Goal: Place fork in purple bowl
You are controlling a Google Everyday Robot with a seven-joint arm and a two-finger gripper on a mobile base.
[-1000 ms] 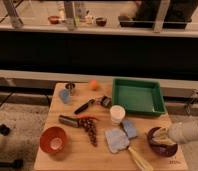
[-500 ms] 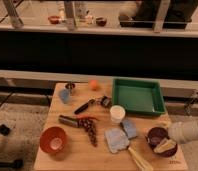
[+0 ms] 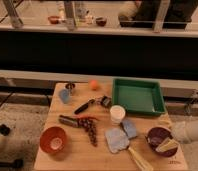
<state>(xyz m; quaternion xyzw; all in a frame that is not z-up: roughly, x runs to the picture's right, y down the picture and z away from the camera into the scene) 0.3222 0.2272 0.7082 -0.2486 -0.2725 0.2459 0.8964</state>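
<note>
camera view: end effector (image 3: 168,144) over purple bowl (image 3: 156,134); fork hidden.

Hand (image 3: 166,145) over purple bowl (image 3: 157,135) — table's right.

Gripper (image 3: 164,145) sits over purple bowl (image 3: 159,140), at its right rim; too blurry to separate fingers from whatever pale bit lies there. Fork can't be picked out w/ certainty. Arm (image 3: 189,131) cut off by right edge. Dark cluster (image 3: 90,129) mid-table too blurred to ID. Tan-handled tool (image 3: 140,160) cut off at bottom edge.
</note>
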